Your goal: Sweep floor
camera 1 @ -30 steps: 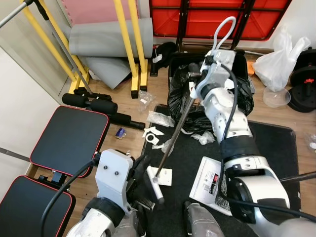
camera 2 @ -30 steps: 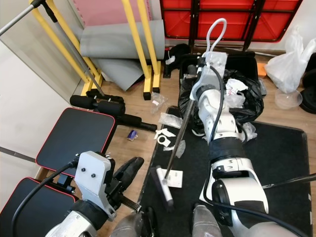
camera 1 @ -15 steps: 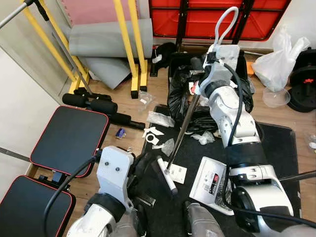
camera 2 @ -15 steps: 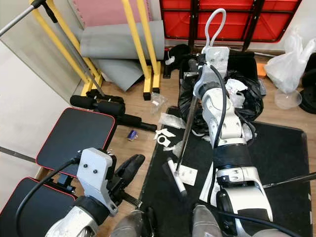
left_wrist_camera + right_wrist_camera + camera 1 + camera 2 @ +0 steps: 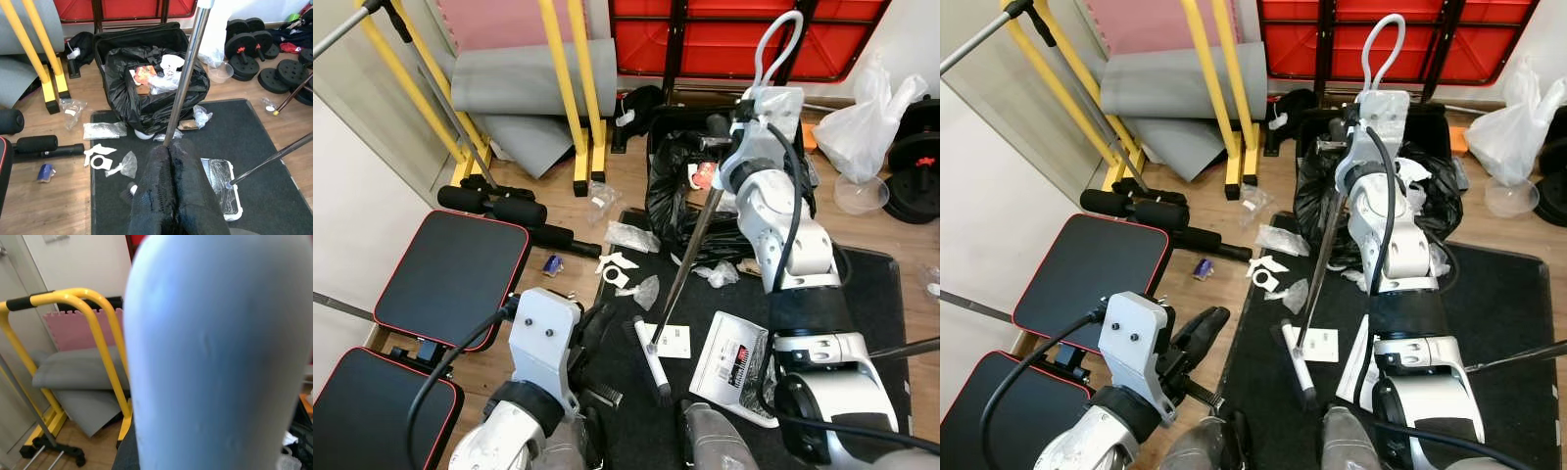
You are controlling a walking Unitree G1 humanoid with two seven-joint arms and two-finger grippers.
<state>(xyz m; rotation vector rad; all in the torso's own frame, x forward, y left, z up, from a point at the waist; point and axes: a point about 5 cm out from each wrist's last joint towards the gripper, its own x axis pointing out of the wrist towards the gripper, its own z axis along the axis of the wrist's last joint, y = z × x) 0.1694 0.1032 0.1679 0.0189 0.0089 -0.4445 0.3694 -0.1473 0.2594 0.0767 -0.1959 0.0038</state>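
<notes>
Left gripper (image 5: 168, 196): my nearest tool, low by my body, fingers pressed together on nothing.
Broom head (image 5: 651, 358): on the black mat (image 5: 862, 294) just ahead of my feet, long axis running near to far.
White card (image 5: 672, 340): touching the head on its right side.
Plastic scraps (image 5: 636, 290): beyond the head, toward the mat's left edge; a stroke needs to reach forward and left.
Broom handle (image 5: 690, 257): slants up and away to my right gripper (image 5: 729, 132).
Right gripper: far, above the black rubbish bag (image 5: 680, 186), clamped on the handle's top.

Black mat (image 5: 862, 294), yellow bars (image 5: 566, 88), red-edged black bench pad (image 5: 450, 274), silver broom handle (image 5: 690, 255)
</notes>
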